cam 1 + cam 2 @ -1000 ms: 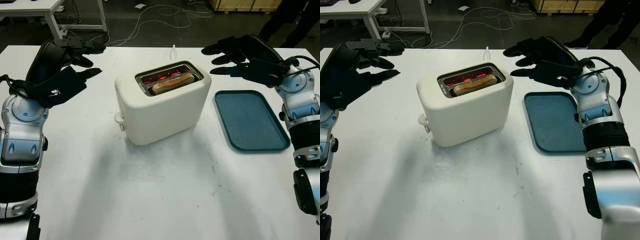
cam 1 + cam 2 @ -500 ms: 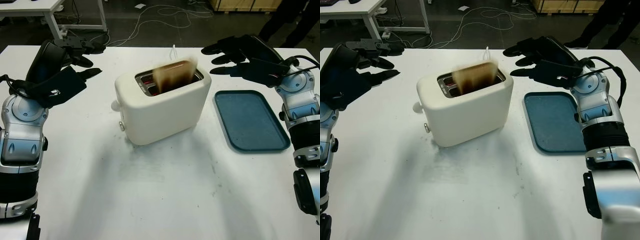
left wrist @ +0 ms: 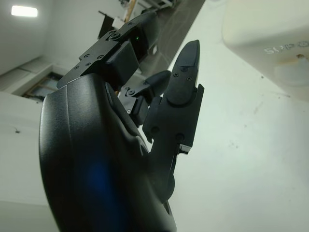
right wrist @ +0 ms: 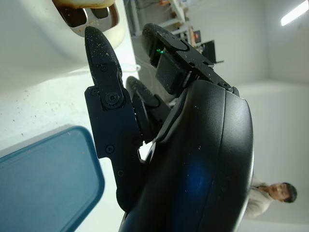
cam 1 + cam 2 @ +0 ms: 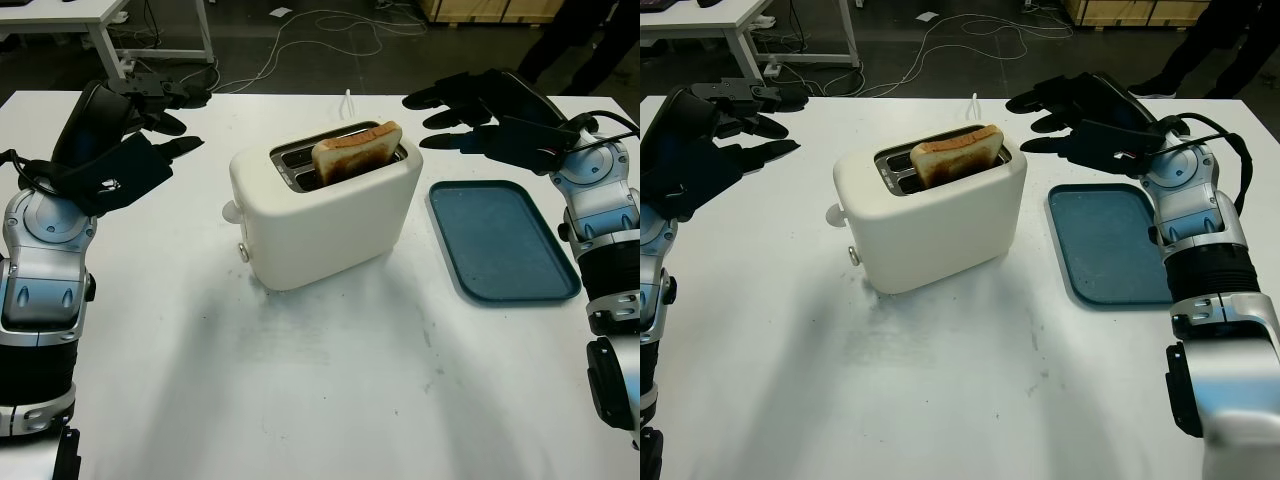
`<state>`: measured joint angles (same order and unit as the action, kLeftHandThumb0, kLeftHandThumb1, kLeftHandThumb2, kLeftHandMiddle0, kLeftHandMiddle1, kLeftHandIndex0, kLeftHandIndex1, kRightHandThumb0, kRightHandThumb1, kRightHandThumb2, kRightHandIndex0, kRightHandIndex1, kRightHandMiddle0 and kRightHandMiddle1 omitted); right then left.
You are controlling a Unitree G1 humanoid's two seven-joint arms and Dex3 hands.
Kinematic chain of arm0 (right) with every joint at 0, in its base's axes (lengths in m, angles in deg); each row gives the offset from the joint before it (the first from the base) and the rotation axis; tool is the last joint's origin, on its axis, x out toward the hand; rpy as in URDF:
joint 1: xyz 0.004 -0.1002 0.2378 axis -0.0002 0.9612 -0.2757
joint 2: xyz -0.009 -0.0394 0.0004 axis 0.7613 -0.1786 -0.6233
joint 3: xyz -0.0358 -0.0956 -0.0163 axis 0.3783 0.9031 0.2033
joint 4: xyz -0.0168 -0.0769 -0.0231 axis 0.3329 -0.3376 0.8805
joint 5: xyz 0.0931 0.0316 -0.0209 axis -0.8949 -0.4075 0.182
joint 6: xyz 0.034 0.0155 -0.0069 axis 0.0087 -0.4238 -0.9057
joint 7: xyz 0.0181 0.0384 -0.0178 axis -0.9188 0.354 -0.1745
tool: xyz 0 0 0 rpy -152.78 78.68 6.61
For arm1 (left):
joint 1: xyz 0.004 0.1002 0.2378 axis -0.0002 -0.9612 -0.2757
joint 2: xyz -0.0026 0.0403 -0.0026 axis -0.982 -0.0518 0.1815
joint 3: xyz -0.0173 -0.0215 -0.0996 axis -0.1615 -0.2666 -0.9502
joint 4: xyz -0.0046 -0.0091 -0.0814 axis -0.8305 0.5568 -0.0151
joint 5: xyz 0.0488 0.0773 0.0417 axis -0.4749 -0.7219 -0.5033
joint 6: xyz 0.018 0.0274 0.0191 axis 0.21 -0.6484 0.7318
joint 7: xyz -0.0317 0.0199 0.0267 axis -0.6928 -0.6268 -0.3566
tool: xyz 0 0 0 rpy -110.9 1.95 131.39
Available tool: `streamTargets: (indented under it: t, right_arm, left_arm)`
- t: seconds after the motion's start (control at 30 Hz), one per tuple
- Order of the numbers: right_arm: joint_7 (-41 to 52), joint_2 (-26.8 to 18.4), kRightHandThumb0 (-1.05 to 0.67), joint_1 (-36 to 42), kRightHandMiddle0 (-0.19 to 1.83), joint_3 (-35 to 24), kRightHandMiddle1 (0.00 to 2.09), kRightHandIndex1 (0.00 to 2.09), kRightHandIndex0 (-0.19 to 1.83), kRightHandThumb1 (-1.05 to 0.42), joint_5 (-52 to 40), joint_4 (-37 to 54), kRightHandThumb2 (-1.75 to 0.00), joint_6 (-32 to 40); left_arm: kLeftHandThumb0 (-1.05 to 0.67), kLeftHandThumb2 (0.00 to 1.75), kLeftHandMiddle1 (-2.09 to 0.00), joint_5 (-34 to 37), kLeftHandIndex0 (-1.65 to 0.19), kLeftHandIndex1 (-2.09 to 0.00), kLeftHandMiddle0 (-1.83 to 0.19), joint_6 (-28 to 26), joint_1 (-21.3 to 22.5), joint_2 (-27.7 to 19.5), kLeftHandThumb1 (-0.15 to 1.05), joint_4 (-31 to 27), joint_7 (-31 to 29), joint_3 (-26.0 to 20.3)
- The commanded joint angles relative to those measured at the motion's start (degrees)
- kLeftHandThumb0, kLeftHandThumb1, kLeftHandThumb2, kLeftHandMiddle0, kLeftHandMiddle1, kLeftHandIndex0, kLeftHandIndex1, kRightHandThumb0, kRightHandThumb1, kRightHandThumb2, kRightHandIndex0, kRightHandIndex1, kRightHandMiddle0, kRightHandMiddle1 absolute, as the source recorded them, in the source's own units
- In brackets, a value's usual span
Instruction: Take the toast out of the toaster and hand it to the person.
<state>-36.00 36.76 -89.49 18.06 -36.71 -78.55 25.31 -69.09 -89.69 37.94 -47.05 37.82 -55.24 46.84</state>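
Note:
A cream toaster [image 5: 325, 215] stands in the middle of the white table. One browned slice of toast [image 5: 356, 152] sticks up out of its near slot, leaning a little. My left hand [image 5: 150, 115] hangs open above the table, to the left of the toaster and apart from it. To the toaster's right my right hand [image 5: 455, 110] is open in the air, fingers pointing at the toaster's far corner without touching it. The right wrist view catches the toaster's slots [image 4: 87, 12] beyond my fingers [image 4: 108, 96].
A blue tray [image 5: 500, 240] lies flat on the table right of the toaster, under my right forearm. A person's dark legs [image 5: 580, 40] stand beyond the table's far right corner. Cables and another table's white legs [image 5: 110, 40] lie on the floor behind.
The toast has popped up: it lay low in the glowing slot, shot upward blurred, and now stands raised and still. The toaster's side lever went up. Both hands stayed where they were.

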Motion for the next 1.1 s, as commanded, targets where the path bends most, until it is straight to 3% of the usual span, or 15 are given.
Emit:
streamTargets:
  t: [0.0,0.33,0.57,0.67,1.07]
  right_arm:
    - [-0.5,0.0,-0.55,-0.9,0.77,-0.8,0.00,0.00,0.85,-0.83,-0.8,0.0,0.00,0.1]
    - [1.5,-0.4,-0.45,-10.2,0.78,-1.3,0.01,0.01,0.83,-0.67,-1.5,1.3,0.00,-0.3]
    - [2.8,-0.3,-0.65,-14.8,0.82,3.2,0.03,0.08,0.96,-0.68,3.1,2.5,0.00,-6.5]
    - [3.6,0.3,-0.76,-15.8,0.83,5.6,0.03,0.09,0.94,-0.70,5.4,4.1,-0.01,-5.3]
    - [6.5,4.3,-0.68,-17.3,0.81,12.4,0.01,0.06,0.84,-0.70,11.6,5.6,0.00,-1.5]
  left_arm:
    - [-0.30,0.07,-0.85,-0.3,-0.75,-0.18,-0.52,1.0,-0.3,0.1,0.92,0.4,0.4,0.1]
    - [-0.30,0.06,-0.86,-0.3,-0.75,-0.19,-0.52,0.7,0.0,0.2,0.91,0.4,0.4,0.1]
    - [-0.30,0.05,-0.86,0.0,-0.74,-0.19,-0.51,0.3,0.1,0.4,0.91,0.2,0.4,-0.1]
    - [-0.29,0.05,-0.87,-0.1,-0.75,-0.20,-0.51,0.2,0.2,0.0,0.92,0.2,0.0,0.0]
    - [-0.27,0.05,-0.85,-0.3,-0.75,-0.20,-0.52,0.0,0.0,0.0,0.92,-0.1,0.1,-0.1]
